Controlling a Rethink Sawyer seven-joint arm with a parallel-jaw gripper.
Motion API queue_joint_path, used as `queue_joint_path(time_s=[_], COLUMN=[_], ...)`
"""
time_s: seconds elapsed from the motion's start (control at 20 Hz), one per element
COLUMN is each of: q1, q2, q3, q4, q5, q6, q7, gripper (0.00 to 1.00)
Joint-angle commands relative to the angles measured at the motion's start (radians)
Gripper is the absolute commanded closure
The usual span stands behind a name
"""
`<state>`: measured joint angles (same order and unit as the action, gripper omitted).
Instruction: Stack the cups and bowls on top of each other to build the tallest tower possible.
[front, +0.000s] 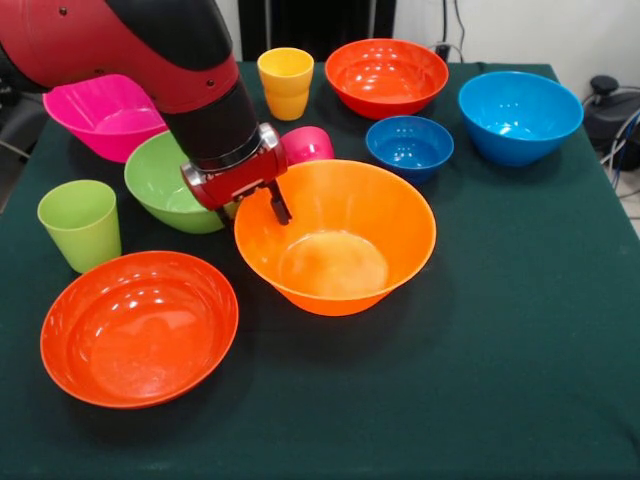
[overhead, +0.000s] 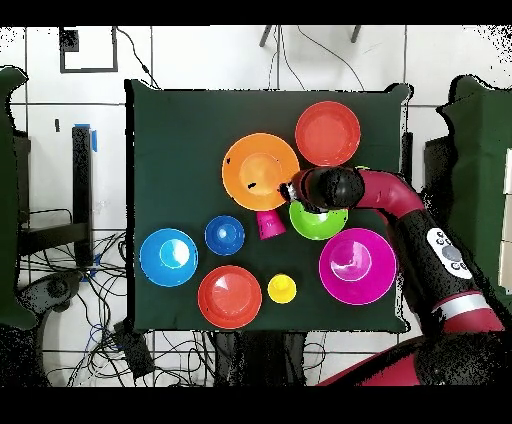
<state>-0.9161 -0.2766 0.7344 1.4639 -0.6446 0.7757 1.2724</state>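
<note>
Over the rim of the big glossy orange plastic bowl (front: 335, 240) at mid-tabletop (front: 520, 330), the gripper (front: 268, 207) straddles the wall; its fingers (front: 279, 205) are open, not pinching it.

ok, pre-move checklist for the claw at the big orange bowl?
1. Claw at the rim of the orange bowl: ok.
2. Claw open or shut: open.
3. Orange bowl upright and empty: ok.
4. Pink cup upright: not ok, it lies on its side behind the orange bowl.
5. Arm clear of the green bowl: cannot tell, the arm overhangs it.
6. Tower begun: not ok, nothing is stacked.
</note>
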Motion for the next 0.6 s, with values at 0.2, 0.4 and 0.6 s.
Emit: queue_joint_path(time_s=[0.2, 0.4, 0.6], q1=[0.012, 0.012, 0.015], q2=[0.004, -0.027, -0.06], q3=[0.014, 0.023, 0.031], q4=[0.053, 0.068, 0.082], q5=[-0.086, -0.064, -0.046], q6=[0.034, 0.062, 0.087], q7=[-0.281, -0.264, -0.25], gripper=[0.0, 0.0, 0.0])
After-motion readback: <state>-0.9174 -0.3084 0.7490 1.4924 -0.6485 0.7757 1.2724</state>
